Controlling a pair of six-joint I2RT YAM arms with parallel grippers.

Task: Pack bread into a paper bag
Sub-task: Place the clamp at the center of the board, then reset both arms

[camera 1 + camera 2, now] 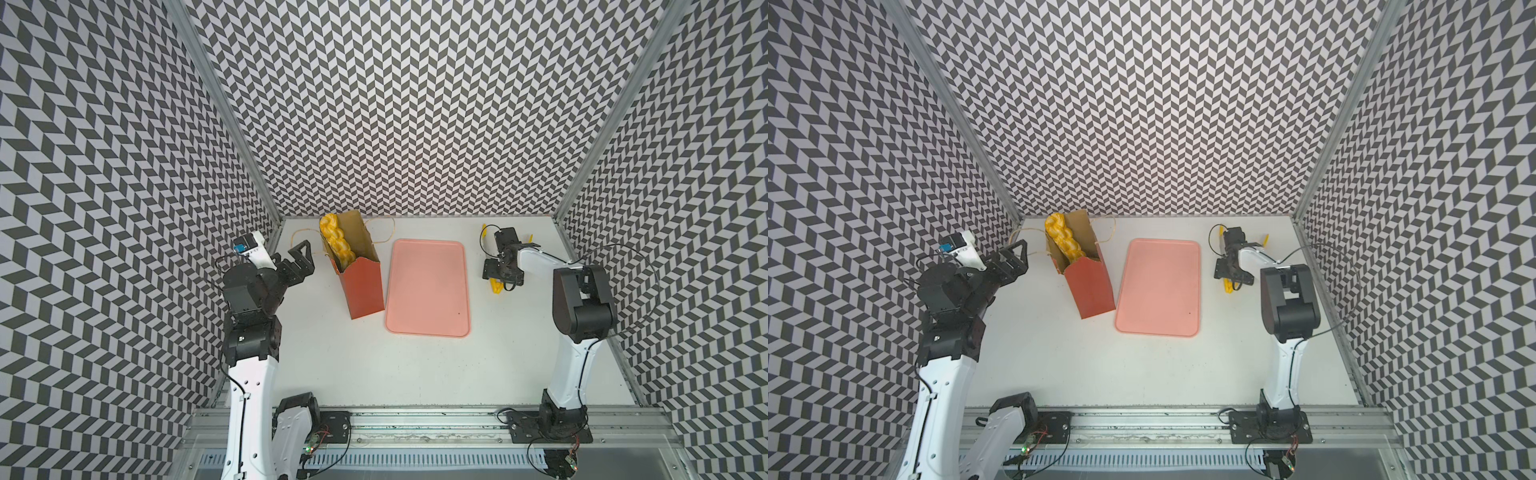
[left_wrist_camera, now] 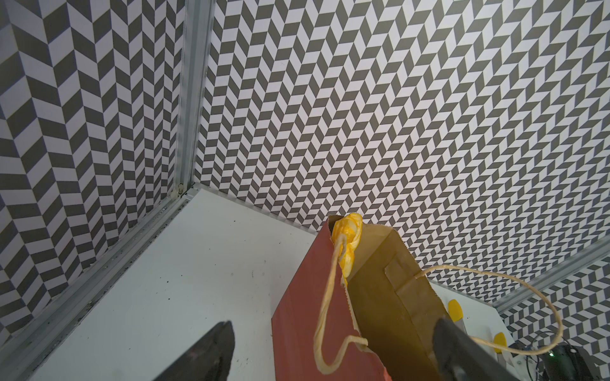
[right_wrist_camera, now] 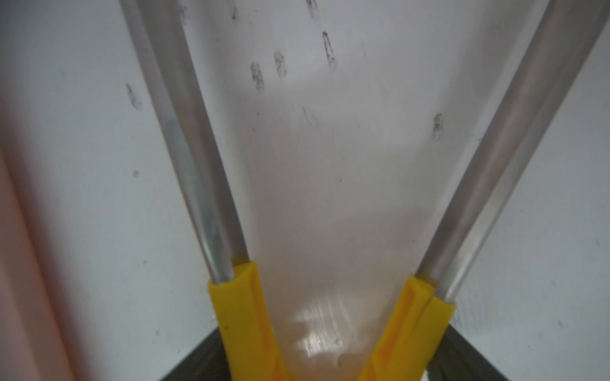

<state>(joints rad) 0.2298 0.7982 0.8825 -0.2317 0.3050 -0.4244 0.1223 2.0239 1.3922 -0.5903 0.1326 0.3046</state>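
Note:
The red-orange paper bag (image 1: 361,286) (image 1: 1094,286) (image 2: 303,313) stands upright at the back left, mouth open. One bread, a golden braided loaf (image 1: 336,241) (image 1: 1065,239) (image 2: 346,231), leans inside it with its end poking above the rim. My left gripper (image 1: 301,264) (image 1: 1015,262) (image 2: 333,349) hovers open just left of the bag, apart from it and holding nothing. My right gripper (image 1: 500,257) (image 1: 1231,259) (image 3: 330,356) is low over the table right of the tray, jaws wide. The yellow-handled metal tongs (image 1: 496,286) (image 3: 237,303) lie spread open between its fingers.
A flat pink tray (image 1: 428,286) (image 1: 1158,286) lies bare beside the bag on its right. The bag's twine handles (image 2: 330,297) hang loose on both sides. Patterned walls close in the back and both sides, and a metal rail runs along the front.

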